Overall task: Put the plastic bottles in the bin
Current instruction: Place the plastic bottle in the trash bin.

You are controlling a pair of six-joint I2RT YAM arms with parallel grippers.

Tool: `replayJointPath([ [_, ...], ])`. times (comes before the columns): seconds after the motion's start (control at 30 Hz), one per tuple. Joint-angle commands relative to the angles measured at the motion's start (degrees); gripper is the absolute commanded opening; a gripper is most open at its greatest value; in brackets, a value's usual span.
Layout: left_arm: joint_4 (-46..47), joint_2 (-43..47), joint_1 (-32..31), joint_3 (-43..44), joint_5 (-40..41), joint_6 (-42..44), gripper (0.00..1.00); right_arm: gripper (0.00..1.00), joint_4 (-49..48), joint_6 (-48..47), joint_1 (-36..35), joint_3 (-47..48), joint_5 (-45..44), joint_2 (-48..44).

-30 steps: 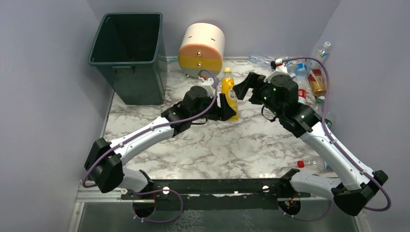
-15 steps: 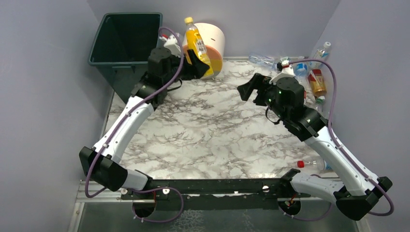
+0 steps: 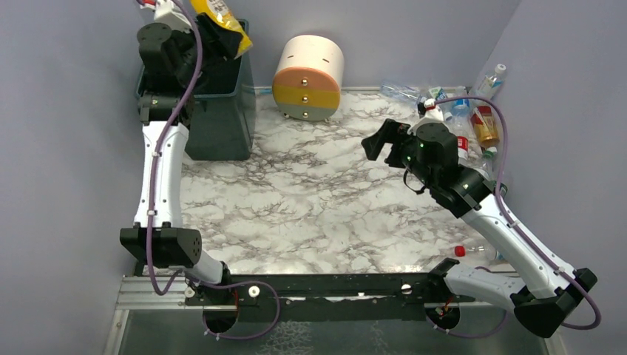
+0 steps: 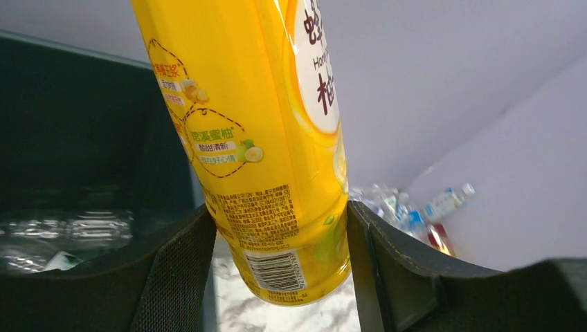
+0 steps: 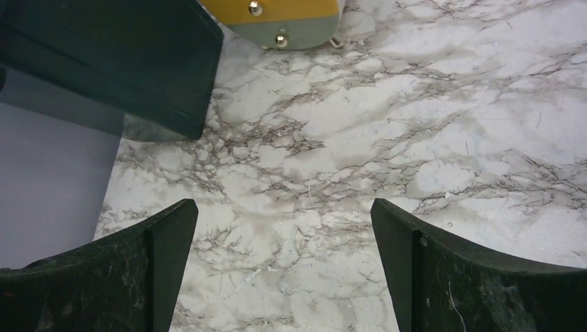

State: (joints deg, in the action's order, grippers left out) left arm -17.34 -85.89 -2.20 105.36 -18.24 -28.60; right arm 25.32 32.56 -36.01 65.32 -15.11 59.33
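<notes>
**Yellow bottle held above the bin's rim**

Your left hand (image 3: 209, 35) is clamped on a yellow bottle (image 3: 222, 16), held tilted above the right rim of the bin (image 3: 222, 126) at the far left corner of the tabletop (image 3: 325, 214). Your right hand (image 3: 378, 144) hangs with fingers apart over bare tabletop, gripping nothing. The other bottles (image 3: 467, 111) lie heaped by the right wall. A lone bottle (image 3: 475, 251) lies at the near right edge.

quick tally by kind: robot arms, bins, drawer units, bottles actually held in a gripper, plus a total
robot arms: 2 (left arm, right arm)
dark green bin: 1
round drawer unit: 1
bottles held: 1, the yellow-orange bottle in the left gripper
total: 5
</notes>
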Motion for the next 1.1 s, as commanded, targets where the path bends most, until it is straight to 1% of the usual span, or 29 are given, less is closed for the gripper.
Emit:
replayJointPath([
  [0.0, -0.51, -3.59, 7.86, 5.38, -3.95, -3.62, 0.54, 0.99, -1.47, 0.49, -0.27, -0.97, 0.94, -1.25],
  [0.07, -0.21, -5.12, 11.3, 6.18, -5.27, -5.16, 0.54, 0.99, -1.45, 0.4, -0.28, -1.2, 1.0, -1.29],
  [0.17, -0.84, -7.41, 14.76, 6.33, -6.97, -6.63, 0.54, 0.99, -1.51, 0.4, -0.28, -1.42, 1.04, -1.28],
  [0.27, -1.93, -8.92, 16.19, 5.12, -7.69, -6.62, 0.55, 0.99, -1.71, 0.42, -0.29, -1.51, 1.11, -1.09],
  [0.4, -3.39, -10.4, 16.81, 3.22, -7.51, -5.75, 0.59, 0.99, -1.78, 0.4, -0.27, -1.51, 1.1, -0.53],
  [0.53, -5.34, -12.65, 17.36, 3.12, -7.58, -5.1, 0.75, 0.99, -1.88, 0.43, -0.29, -1.72, 1.2, -0.31],
  [0.6, -6.42, -13.36, 17.34, 3.74, -7.0, -4.43, 0.85, 0.99, -1.93, 0.4, -0.29, -1.77, 1.23, -0.22],
  [0.7, -8.72, -14.22, 17.47, 5.81, -6.02, -3.2, 0.89, 0.99, -1.87, 0.47, -0.27, -1.77, 1.32, -0.19],
  [0.77, -9.46, -14.53, 17.49, 6.83, -5.92, -2.97, 0.94, 0.99, -1.97, 0.49, -0.29, -1.86, 1.32, -0.19],
  [0.8, -9.68, -14.53, 17.51, 7.18, -6.01, -2.83, 0.98, 0.99, -1.89, 0.53, -0.29, -1.86, 1.32, -0.26],
  [0.93, -9.87, -13.35, 17.54, 7.83, -6.85, -2.52, 0.99, 0.99, -1.81, 0.58, -0.29, -2.0, 1.36, -0.17],
  [1.07, -10.15, -11.96, 16.11, 11.09, -13.07, -0.89, 0.99, 0.99, -1.2, 0.85, -0.29, -2.03, 0.0, 0.14],
])
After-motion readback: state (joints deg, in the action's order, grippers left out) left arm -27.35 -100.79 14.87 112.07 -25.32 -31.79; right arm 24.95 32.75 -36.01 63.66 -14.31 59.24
